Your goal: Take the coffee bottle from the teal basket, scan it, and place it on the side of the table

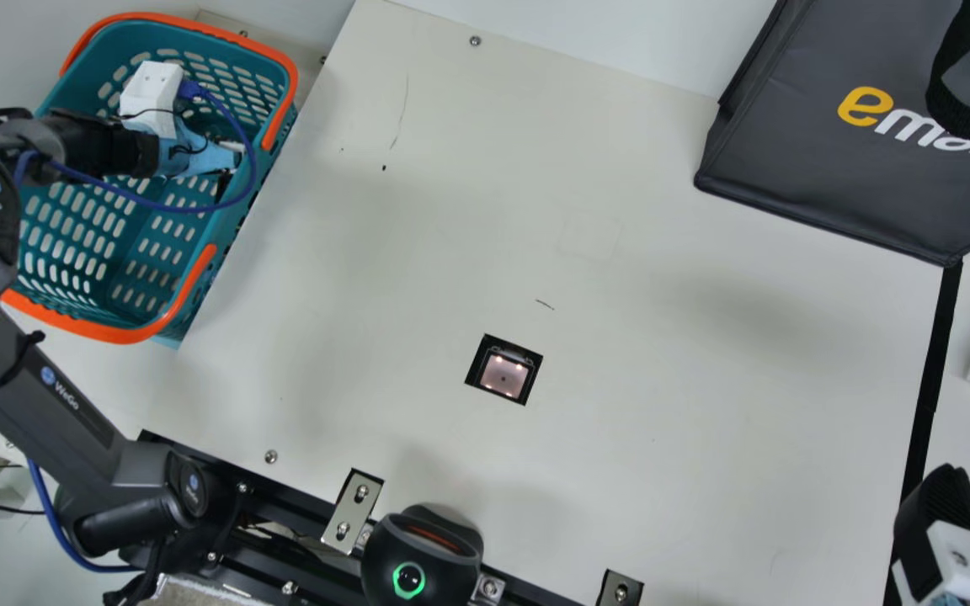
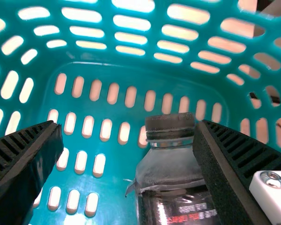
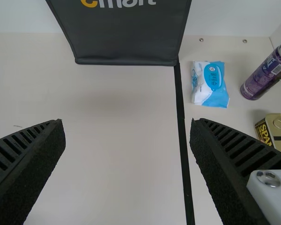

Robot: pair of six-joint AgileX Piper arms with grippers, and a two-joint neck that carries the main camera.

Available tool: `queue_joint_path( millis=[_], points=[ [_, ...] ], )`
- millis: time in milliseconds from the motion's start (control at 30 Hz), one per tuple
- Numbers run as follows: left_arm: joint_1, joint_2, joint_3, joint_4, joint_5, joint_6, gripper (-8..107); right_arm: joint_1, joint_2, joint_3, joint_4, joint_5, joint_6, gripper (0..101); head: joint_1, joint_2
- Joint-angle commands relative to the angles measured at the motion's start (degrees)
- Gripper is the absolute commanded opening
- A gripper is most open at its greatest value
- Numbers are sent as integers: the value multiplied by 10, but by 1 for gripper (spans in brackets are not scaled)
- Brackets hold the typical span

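The black, ribbed-fingered left gripper [image 1: 228, 163] is hanging inside the slotted teal basket with orange handles [image 1: 135, 229], spreading its fingers wide. The dark, black-capped coffee bottle [image 2: 173, 171] is resting in there between them, sitting close beside one finger, well apart from the other.

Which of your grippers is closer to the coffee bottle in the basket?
Left. The left gripper is down inside the teal basket, open, with the bottle close beside one finger; the right gripper is across the table by the black strip.
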Motion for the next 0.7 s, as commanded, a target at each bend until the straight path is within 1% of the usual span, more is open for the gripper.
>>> queue_joint_path(
  millis=[0, 367, 667],
  points=[
    [-1, -5, -1, 4, 5, -25, 90, 0, 0, 0, 0, 0, 0, 95, -17, 1],
    [-13, -19, -9, 53, 17, -125, 90, 0, 0, 0, 0, 0, 0, 95, -17, 1],
    [-17, -16, -16, 87, 15, -164, 90, 0, 0, 0, 0, 0, 0, 95, -17, 1]
  ],
)
